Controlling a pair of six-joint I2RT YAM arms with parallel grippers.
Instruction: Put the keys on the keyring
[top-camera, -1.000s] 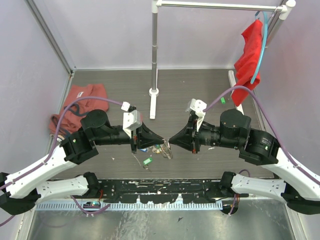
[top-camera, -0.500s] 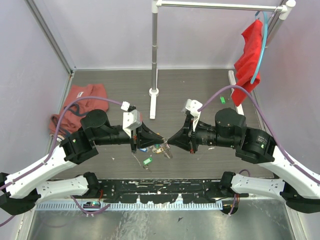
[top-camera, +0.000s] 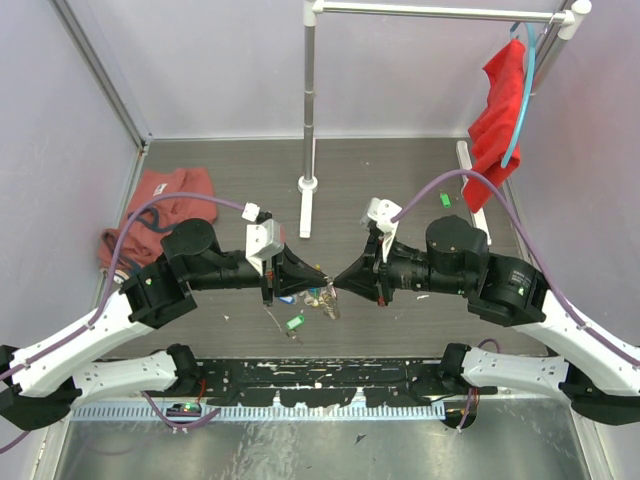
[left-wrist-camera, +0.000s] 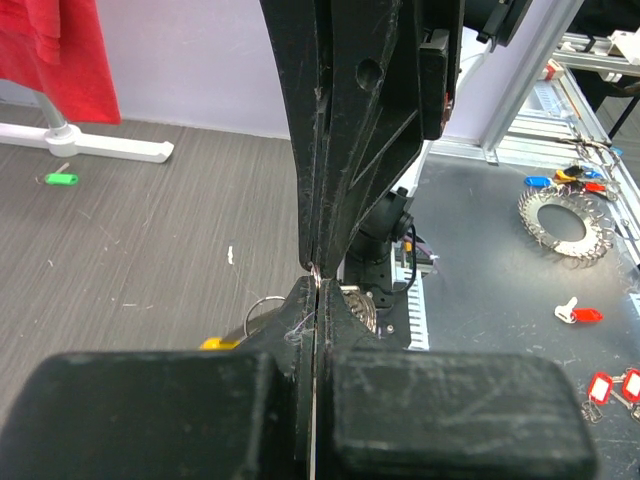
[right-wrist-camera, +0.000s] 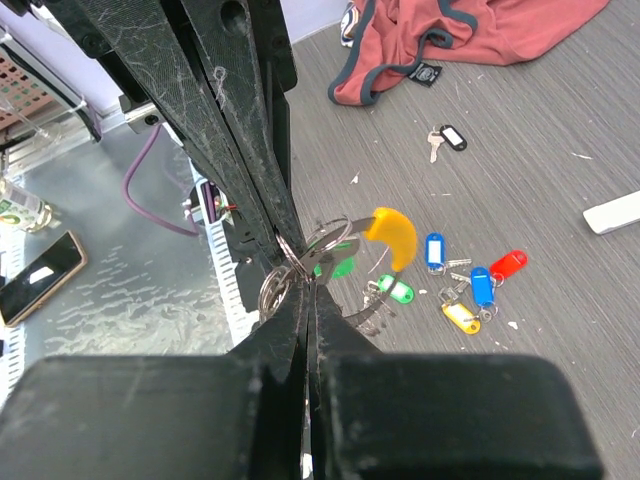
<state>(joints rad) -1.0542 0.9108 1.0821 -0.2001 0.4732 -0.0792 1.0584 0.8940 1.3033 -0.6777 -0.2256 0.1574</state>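
Starting at the left gripper (left-wrist-camera: 314, 290), we see its jaws pressed flat together with no gap. The silvery wire of the keyring (right-wrist-camera: 389, 235) runs out on either side of their tips, so they have it pinched. The right gripper (right-wrist-camera: 304, 292) faces it head-on, its jaws likewise closed tight, their tips touching the left ones right at the loops. Whether they also nip the wire or something small of their own, we cannot tell.

Below them we find a grey wood-grain bench (top-camera: 400, 170) inside pale violet walls. A white stand (top-camera: 309, 110) rises at the back, a red cloth (top-camera: 497, 105) hangs from its rail at the right, and a salmon garment (top-camera: 165, 198) lies crumpled at the left.

The keyring is held up at the meeting point, its yellow-orange section curving away to one side just beyond the tips. The loose keys (right-wrist-camera: 482, 286) lie on the bench beneath and a little past it, with blue, red, yellow and green tags close together. A black-tagged key (right-wrist-camera: 446, 137) lies apart from them, nearer the garment.
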